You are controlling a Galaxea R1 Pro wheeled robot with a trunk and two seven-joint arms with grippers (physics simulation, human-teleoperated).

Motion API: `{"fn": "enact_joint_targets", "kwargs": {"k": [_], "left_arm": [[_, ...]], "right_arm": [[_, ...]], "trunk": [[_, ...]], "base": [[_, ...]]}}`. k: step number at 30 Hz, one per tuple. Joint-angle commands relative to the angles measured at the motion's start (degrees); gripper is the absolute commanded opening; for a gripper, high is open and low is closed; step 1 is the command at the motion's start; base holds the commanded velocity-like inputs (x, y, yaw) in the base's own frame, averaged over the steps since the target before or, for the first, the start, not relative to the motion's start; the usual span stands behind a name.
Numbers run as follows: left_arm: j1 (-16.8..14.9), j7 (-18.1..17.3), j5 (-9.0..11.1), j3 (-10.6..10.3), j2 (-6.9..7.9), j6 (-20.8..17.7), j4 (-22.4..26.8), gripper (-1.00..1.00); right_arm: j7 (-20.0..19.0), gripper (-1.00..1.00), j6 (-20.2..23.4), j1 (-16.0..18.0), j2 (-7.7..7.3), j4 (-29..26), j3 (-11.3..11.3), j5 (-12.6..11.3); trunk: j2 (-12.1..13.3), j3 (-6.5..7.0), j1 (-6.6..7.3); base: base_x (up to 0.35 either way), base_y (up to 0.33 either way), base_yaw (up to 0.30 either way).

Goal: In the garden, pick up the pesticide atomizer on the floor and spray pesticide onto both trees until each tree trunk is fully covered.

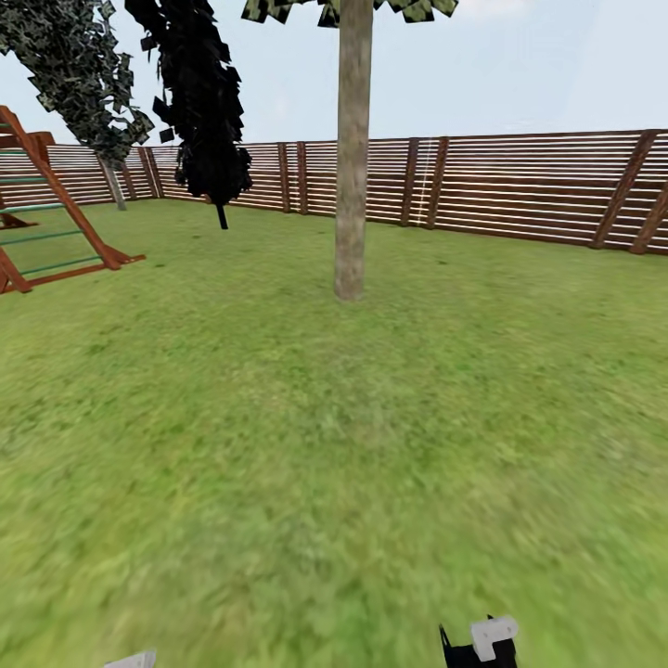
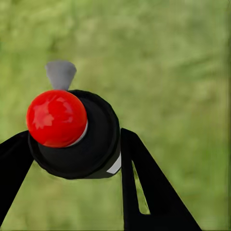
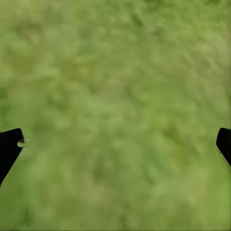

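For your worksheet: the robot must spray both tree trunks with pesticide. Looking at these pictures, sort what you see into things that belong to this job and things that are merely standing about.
Belongs to the job:
- atomizer, red-topped, held between the left gripper jaws
- pale tree trunk ahead on the lawn

Merely standing about:
- dark conifer
- wooden climbing frame
- slatted fence

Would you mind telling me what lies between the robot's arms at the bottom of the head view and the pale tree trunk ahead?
Only bare lawn lies before the tree trunk, seen in the head view.
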State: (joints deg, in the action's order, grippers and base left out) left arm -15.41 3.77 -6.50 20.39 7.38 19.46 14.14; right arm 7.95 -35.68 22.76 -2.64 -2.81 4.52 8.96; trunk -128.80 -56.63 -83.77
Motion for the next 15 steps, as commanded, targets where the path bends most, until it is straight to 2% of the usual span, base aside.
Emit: {"fn": "enact_joint_targets", "kwargs": {"k": [1, 15], "left_arm": [[0.00, 0.01, 0.00, 0.00, 0.00, 0.00, 0.01, -1.00], [-0.01, 0.01, 0.00, 0.00, 0.00, -0.01, 0.01, -1.00]], "right_arm": [[-0.01, 1.00, 0.02, 0.00, 0.00, 0.00, 0.00, 0.00], [0.03, 1.00, 0.01, 0.00, 0.00, 0.00, 0.00, 0.00]], "trunk": [[0.00, 0.00, 0.00], [0.00, 0.00, 0.00]], "base": [[0.340, 0.000, 0.000], [0.340, 0.000, 0.000]]}}
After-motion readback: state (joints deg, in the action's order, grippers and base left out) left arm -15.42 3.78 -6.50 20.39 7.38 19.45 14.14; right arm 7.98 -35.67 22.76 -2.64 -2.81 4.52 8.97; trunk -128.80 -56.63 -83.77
